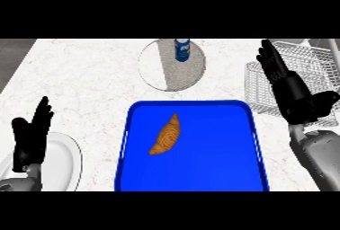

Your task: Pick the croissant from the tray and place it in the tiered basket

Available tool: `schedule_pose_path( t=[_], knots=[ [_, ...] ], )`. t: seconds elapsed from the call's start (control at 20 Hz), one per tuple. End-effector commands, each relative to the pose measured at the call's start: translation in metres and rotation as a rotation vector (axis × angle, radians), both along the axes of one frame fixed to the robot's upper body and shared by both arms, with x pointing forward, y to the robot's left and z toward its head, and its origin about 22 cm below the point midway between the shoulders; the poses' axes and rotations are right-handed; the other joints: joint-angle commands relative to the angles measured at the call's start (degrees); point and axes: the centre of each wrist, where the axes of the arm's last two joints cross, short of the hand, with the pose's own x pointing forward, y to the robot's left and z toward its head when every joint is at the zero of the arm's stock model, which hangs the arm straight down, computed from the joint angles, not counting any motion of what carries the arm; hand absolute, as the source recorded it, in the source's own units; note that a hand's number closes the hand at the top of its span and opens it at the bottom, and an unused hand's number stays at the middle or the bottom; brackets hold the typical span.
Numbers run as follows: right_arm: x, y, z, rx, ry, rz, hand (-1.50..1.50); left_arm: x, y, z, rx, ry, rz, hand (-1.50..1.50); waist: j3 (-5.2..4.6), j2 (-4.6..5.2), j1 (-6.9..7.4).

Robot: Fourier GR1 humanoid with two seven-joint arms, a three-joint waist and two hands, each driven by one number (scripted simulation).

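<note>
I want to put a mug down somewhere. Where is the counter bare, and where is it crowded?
Bare counter lies left of the blue tray, between the white plate and the grey plate. The tray is bare around the croissant. The right side is crowded: the wire basket under the right robot hand.

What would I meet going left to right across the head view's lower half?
Left hand → white plate → blue tray with the croissant on it → right forearm.
</note>
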Motion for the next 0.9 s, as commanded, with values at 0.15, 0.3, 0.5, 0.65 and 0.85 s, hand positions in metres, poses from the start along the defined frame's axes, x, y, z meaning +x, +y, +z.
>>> schedule_pose_path(
  t=[0.15, 0.3, 0.5, 0.65, 0.85],
  knots=[
    [-0.02, 0.051, 0.017, 0.152, -0.133, -0.084, 1.5, 0.014, -0.061, 0.026, -0.01, -0.211, -0.162, 0.0, 0.08, -0.14, -1.77],
    [-0.013, 0.045, 0.072, 0.574, -0.407, -0.283, 1.5, 0.019, -0.058, 0.021, -0.05, -0.195, -0.176, 0.0, 2.94, -3.93, -6.7],
    [-0.046, 0.106, -0.025, 0.522, 0.099, -0.117, -1.5, 0.025, -0.114, 0.038, -0.09, -0.29, -0.318, 0.0, 0.29, 0.38, -1.84],
    [-0.087, 0.106, -0.035, 0.466, 0.03, -0.01, -1.5, 0.016, -0.114, 0.024, -0.076, -0.274, -0.314, 0.0, 0.12, 0.24, -1.89],
    [-0.125, 0.103, -0.006, 0.276, -0.013, 0.027, -1.5, 0.007, -0.11, 0.047, -0.081, -0.289, -0.318, 0.0, 0.04, -0.08, -1.74]
  ],
)
